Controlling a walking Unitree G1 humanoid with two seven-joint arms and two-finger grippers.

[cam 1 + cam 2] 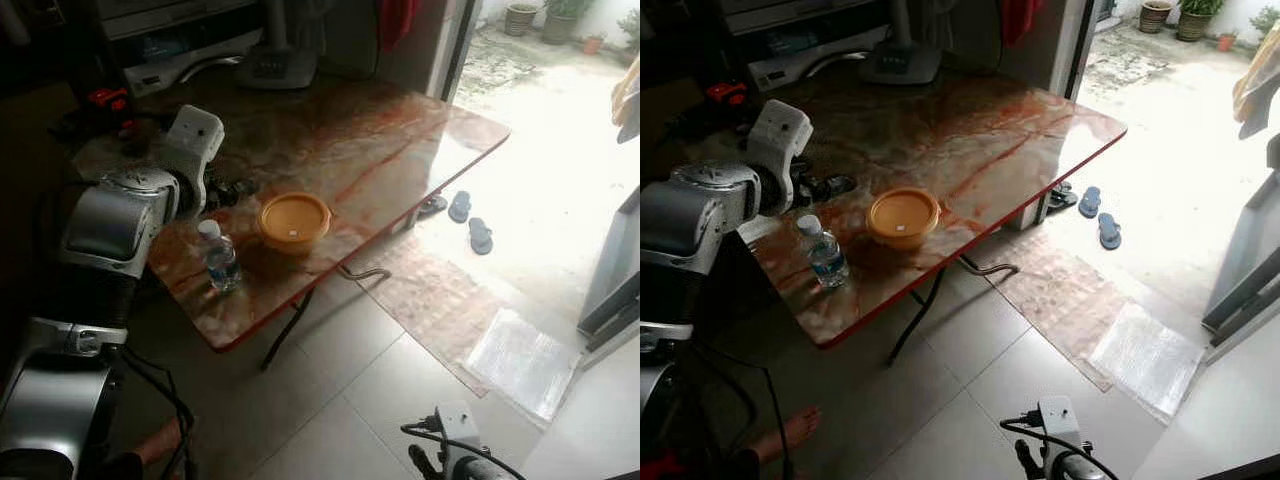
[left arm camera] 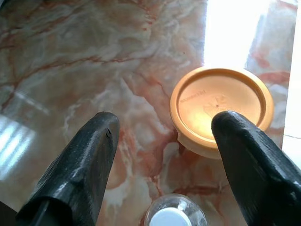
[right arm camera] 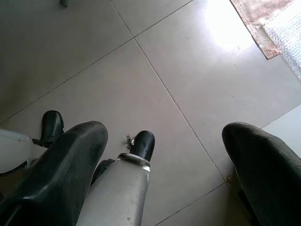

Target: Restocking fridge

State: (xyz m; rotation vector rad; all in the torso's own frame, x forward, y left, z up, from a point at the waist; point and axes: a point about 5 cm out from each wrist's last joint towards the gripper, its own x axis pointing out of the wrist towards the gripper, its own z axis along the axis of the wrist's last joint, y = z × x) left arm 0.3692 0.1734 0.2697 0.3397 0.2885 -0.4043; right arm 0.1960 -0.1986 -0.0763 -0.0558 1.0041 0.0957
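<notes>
Restock barely started by the look of it: nothing picked up, both items on the table. Left gripper raised over the table's near corner, fingers spread wide and empty. Small clear plastic water bottle with white cap stands upright just below and between the fingers; round orange lidded plastic container sits just beyond the bottle, near one fingertip, close to the bottle but not touching it. Right gripper hangs low by the robot's side over the floor, fingers wide apart, holding nothing. Left to do, as I judge it: grasp bottle, carry it to the fridge, load it, then the container. Surface is a glossy red-and-cream marble-pattern folding table, strong window glare on top, so slick. Room: pale grey floor tiles, brown mat past the table, pair of blue sandals by an open bright doorway to a yard. A person's bare foot close beside the left arm, keep clear
</notes>
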